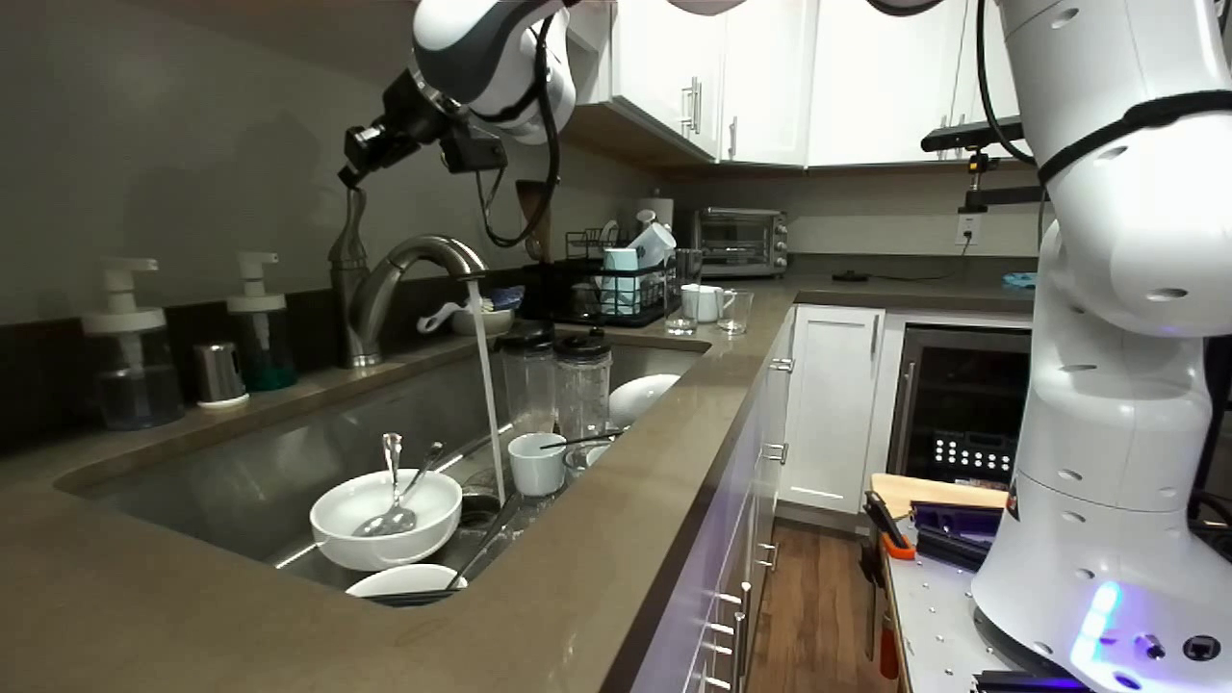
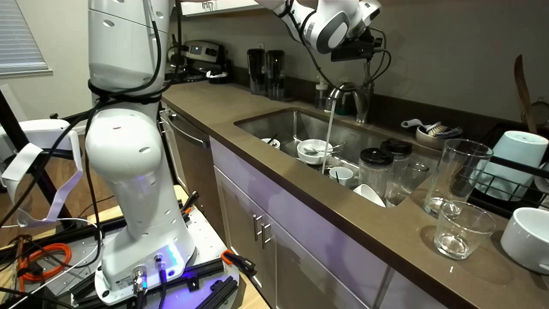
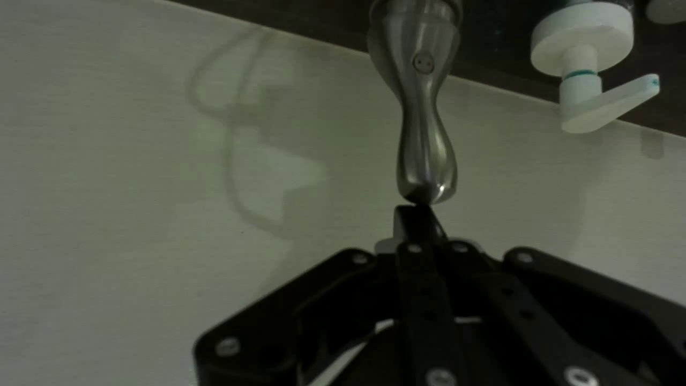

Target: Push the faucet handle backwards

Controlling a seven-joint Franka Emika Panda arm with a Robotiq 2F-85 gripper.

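The faucet handle (image 1: 350, 229), a slim brushed-steel lever, points upward from the faucet body in both exterior views (image 2: 367, 74). In the wrist view the handle (image 3: 426, 145) fills the upper middle, its rounded tip toward my fingers. My gripper (image 1: 349, 176) is shut and empty, with its fingertips at the top end of the handle. In the wrist view the fingertips (image 3: 420, 212) appear to meet the handle's tip; firm contact cannot be told. The gooseneck spout (image 1: 423, 252) runs water into the sink. In an exterior view the wrist parts and camera (image 2: 358, 49) hide my fingers.
The wall is close behind the handle. Soap dispensers (image 1: 125, 327) (image 3: 584, 40) stand beside the faucet. The sink (image 1: 241, 500) holds bowls, cups and lidded jars. A dish rack (image 1: 630, 289) and glasses (image 2: 463, 231) stand on the counter. A cable hangs from the wrist.
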